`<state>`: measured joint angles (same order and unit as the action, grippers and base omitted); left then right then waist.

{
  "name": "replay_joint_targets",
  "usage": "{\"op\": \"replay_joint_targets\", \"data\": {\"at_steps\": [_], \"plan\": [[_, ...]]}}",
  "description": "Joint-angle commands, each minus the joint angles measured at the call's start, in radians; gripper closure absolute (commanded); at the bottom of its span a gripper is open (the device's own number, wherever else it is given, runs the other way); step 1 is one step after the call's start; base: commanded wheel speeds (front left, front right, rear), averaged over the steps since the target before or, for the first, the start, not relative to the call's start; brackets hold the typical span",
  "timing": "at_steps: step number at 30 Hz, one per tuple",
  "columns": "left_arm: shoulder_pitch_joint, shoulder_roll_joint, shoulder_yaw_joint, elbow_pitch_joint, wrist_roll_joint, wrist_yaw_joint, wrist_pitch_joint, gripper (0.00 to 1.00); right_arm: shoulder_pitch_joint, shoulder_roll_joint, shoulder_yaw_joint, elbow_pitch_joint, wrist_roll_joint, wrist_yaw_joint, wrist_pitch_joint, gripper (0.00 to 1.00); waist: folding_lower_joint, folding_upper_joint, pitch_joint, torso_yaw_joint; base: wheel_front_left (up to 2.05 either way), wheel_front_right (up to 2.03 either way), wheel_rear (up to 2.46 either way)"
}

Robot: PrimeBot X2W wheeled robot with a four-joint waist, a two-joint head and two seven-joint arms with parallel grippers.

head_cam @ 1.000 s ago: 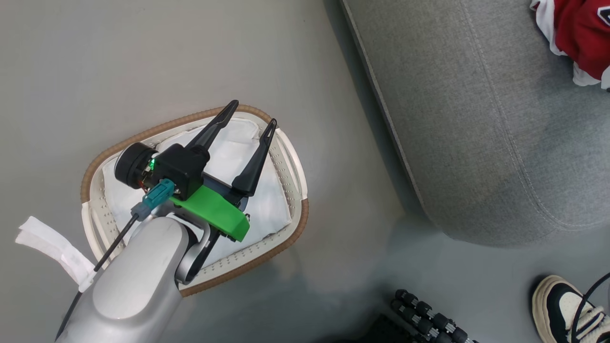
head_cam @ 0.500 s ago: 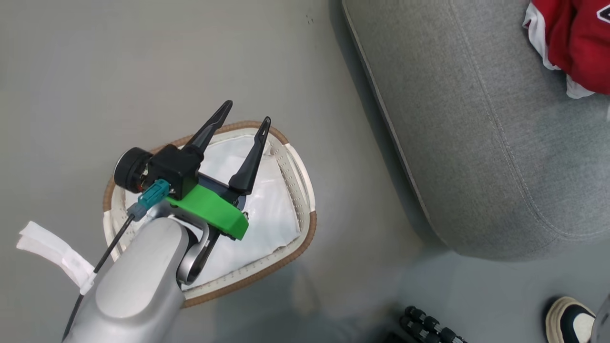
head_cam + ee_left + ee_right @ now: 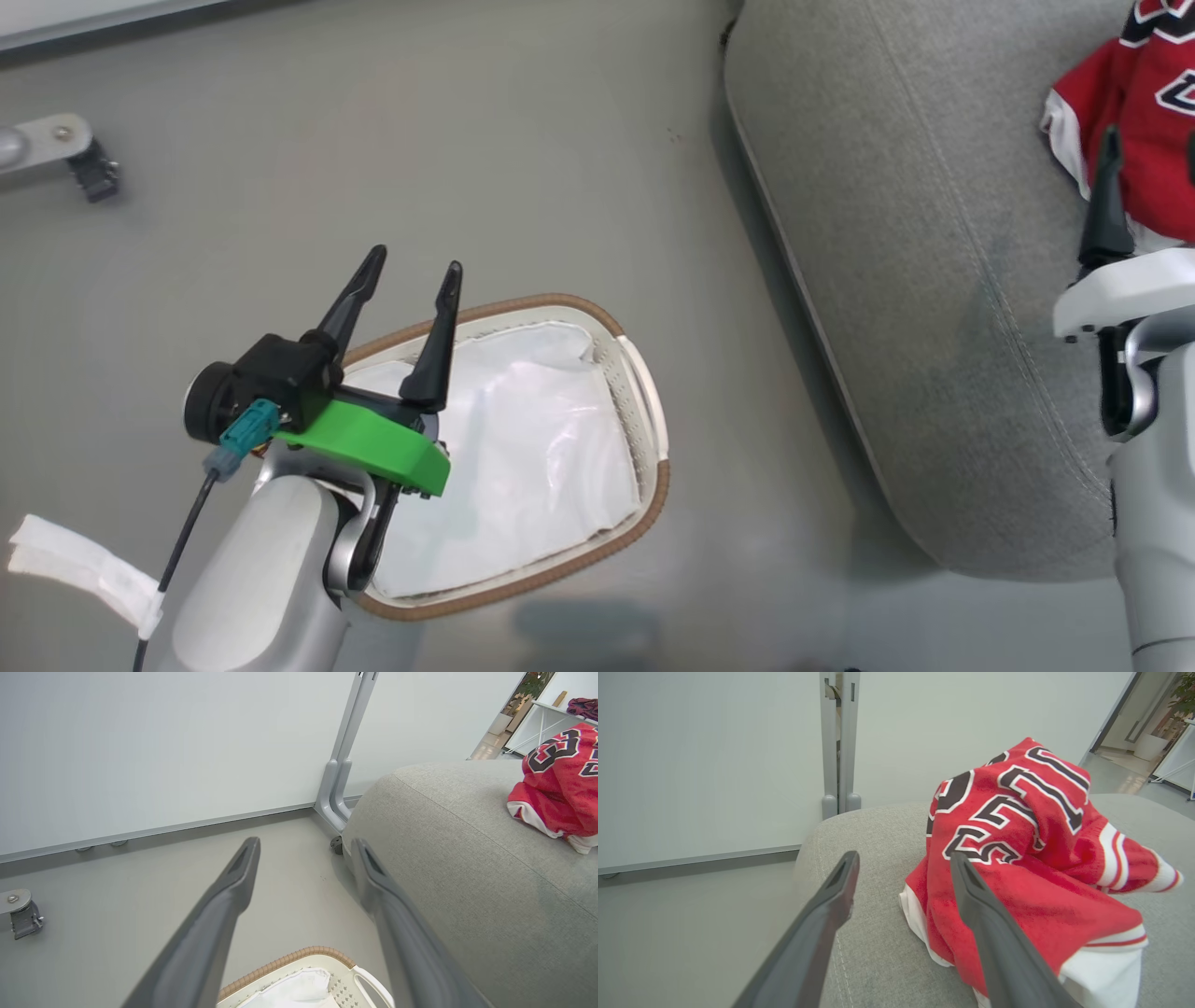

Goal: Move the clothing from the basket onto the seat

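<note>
The red clothing (image 3: 1017, 858), with black white-outlined letters, lies in a heap on the grey seat (image 3: 878, 952). My right gripper (image 3: 904, 856) is open just in front of the heap, its right finger across the cloth's near edge. In the head view the clothing (image 3: 1153, 131) sits at the far right of the seat (image 3: 887, 280), with a right finger (image 3: 1106, 201) beside it. The basket (image 3: 504, 306) stands on the floor left of the seat, its white liner (image 3: 532, 448) showing inside. My left gripper (image 3: 415, 259) hovers open over the basket's far-left rim, holding nothing.
A white partition wall on a grey post (image 3: 341, 765) stands behind the seat. A metal caster foot (image 3: 56, 149) sits on the floor at the far left. A white strap (image 3: 75, 569) hangs from my left arm's cable. Grey floor (image 3: 467, 140) lies around the basket.
The head camera has swung, shifting the whole picture. My right gripper and forearm have come into view beside the clothing on the seat. A person's shoe has left the view. The left gripper stays open.
</note>
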<state>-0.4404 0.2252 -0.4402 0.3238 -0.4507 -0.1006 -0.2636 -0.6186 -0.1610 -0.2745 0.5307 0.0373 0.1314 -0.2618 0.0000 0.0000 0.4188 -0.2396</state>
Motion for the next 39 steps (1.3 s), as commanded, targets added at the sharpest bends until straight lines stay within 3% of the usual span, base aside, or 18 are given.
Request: {"op": "replay_joint_targets", "data": {"at_steps": [1,12,21,39], "plan": [[0.024,-0.007,0.024,-0.002,0.009,0.005,0.000,0.00,0.018,0.002,0.021,-0.011,0.021,-0.001,-0.004,0.00,0.0000,0.0000,-0.062,0.065,0.00,0.00,0.00],[0.092,-0.060,0.253,0.037,0.099,-0.003,-0.001,0.00,0.061,0.084,0.214,-0.001,0.091,-0.001,-0.004,0.00,0.0000,0.0000,-0.144,0.174,0.00,0.00,0.00],[0.155,-0.097,0.392,0.083,0.188,-0.019,0.000,0.00,0.126,0.107,0.282,0.004,0.124,-0.001,-0.004,0.00,0.0000,0.0000,-0.196,0.209,0.00,0.00,0.00],[0.330,-0.163,0.467,0.095,0.227,-0.031,-0.001,0.00,0.314,0.108,0.301,-0.011,0.192,-0.001,-0.004,0.00,0.0000,0.0000,-0.327,0.213,0.00,0.00,0.00]]}}
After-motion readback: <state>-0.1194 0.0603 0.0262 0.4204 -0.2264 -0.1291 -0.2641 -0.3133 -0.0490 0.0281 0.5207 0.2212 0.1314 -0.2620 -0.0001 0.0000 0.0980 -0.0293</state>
